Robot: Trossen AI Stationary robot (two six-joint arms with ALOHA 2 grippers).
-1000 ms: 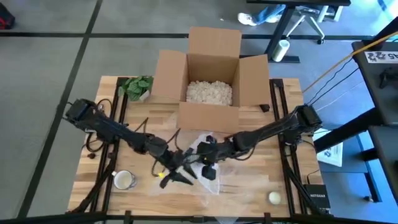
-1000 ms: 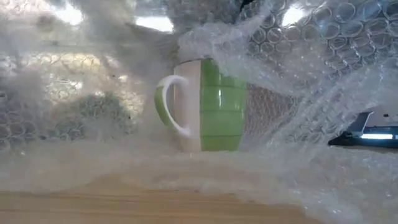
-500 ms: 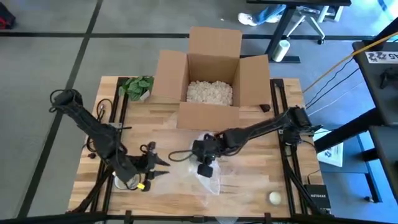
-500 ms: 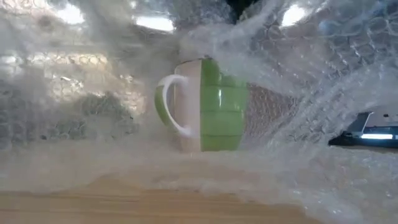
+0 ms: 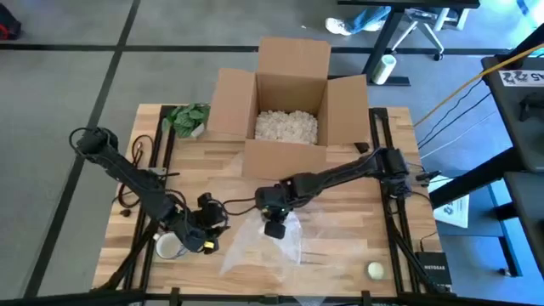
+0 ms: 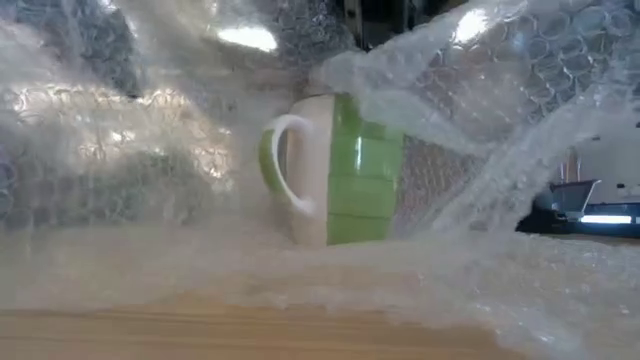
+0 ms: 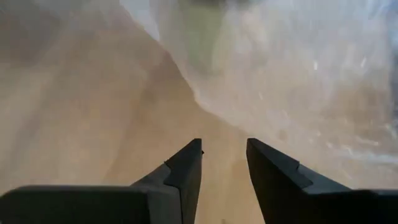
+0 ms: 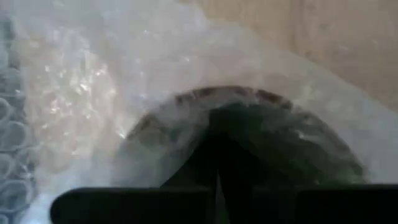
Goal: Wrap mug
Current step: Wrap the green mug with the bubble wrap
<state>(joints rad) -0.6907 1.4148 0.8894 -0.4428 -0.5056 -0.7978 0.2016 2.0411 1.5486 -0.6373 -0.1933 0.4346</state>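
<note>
Now the left gripper (image 5: 206, 235) sits low at the near-left part of the table (image 5: 340, 183), just beside a second mug (image 5: 170, 246) and off the edge of the bubble wrap (image 5: 259, 251). A second ago it was in the middle of the table, right against the right gripper over the wrap; half a second ago it had already swung out to the left. Its wrist view shows the two dark fingers (image 7: 186, 168) parted with nothing between them, only bare wood and the wrap's edge ahead.

Meanwhile the right gripper (image 5: 274, 223) has slid a little to the left and hangs over the far end of the wrap, pressed into it. Its own view shows the fingers closed together against the plastic, with a dark round rim beyond that is probably the mouth of the green and white mug (image 6: 335, 170), though the wrap blurs it.

From table height the mug stands upright on the wrap with its handle showing, and it has shifted slightly. A fold of wrap drapes over its top and far side, while the handle side is bare.

So the left arm has let go, and only the right one holds the sheet. My reading is that the wrap is partly on and the open side needs covering next.
</note>
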